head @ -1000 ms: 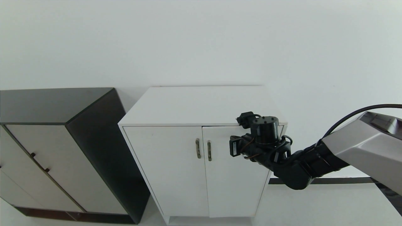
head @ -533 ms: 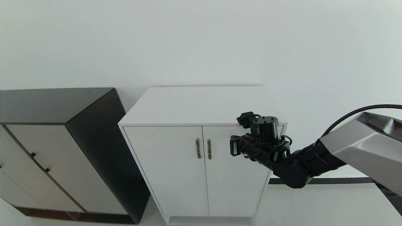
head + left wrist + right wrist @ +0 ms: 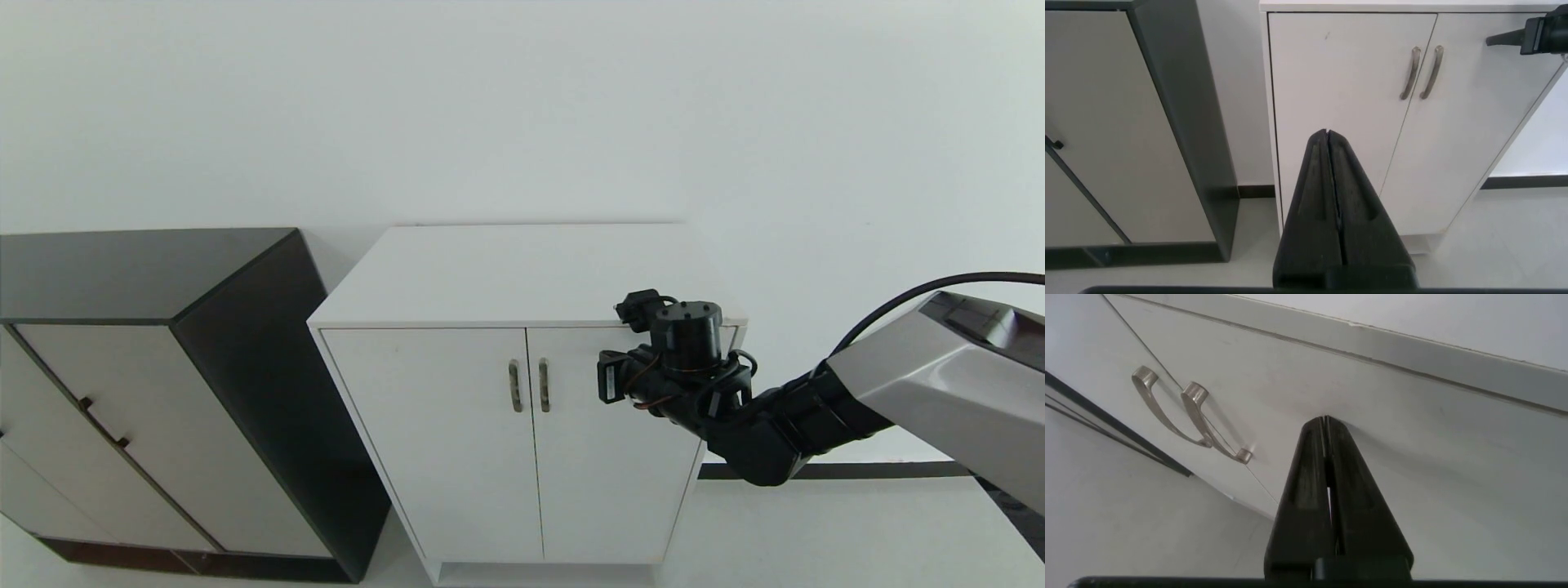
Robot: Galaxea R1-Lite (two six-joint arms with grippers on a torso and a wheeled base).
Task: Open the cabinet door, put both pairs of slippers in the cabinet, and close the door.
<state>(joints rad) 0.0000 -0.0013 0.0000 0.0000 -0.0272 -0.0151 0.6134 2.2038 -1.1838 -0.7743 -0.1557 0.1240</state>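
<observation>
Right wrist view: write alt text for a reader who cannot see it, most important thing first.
The shut right gripper points its tip at the face of a closed white cabinet door, so near that contact cannot be told. Two curved metal handles sit side by side where the doors meet, off to one side of the gripper.

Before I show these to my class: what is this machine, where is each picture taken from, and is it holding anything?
It is a two-armed robot. One picture looks down from a camera on its head; the other two come from cameras on its wrists. Before it stands a white cabinet, closed, beside a dark cabinet. The right end effector is shut, its tip at the right door. The left end effector is shut too, farther back. Neither holds anything.
</observation>
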